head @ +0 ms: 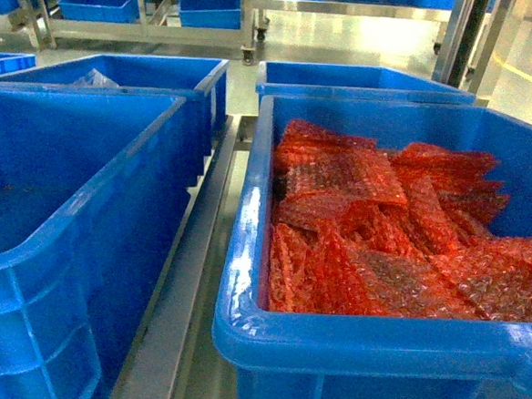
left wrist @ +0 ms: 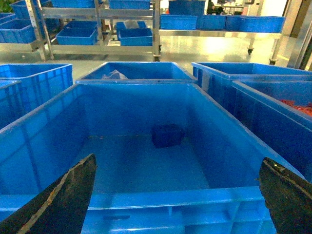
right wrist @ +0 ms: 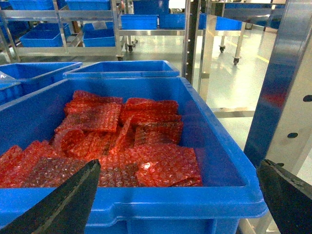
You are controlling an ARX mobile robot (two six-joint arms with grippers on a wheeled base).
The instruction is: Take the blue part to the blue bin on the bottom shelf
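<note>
A small dark blue part point(left wrist: 167, 135) lies on the floor of a large blue bin point(left wrist: 146, 197), toward its far wall. My left gripper point(left wrist: 178, 163) is open in front of this bin's near rim, with one dark finger point(left wrist: 63, 200) at each lower corner and nothing between them. My right gripper point(right wrist: 179, 165) is open too, at the near rim of a neighbouring blue bin point(right wrist: 146, 200) filled with red bubble-wrap bags point(right wrist: 122, 141). Neither gripper shows in the head view. A shiny steel rail point(head: 183, 276) runs between the two near bins. I cannot tell which steel level is the bottom shelf.
More blue bins point(head: 352, 78) stand behind the near ones; one holds clear plastic point(left wrist: 114, 74). Steel racks with blue bins point(head: 102, 1) line the far side of the floor. A perforated steel upright point(right wrist: 287, 97) rises close on the right.
</note>
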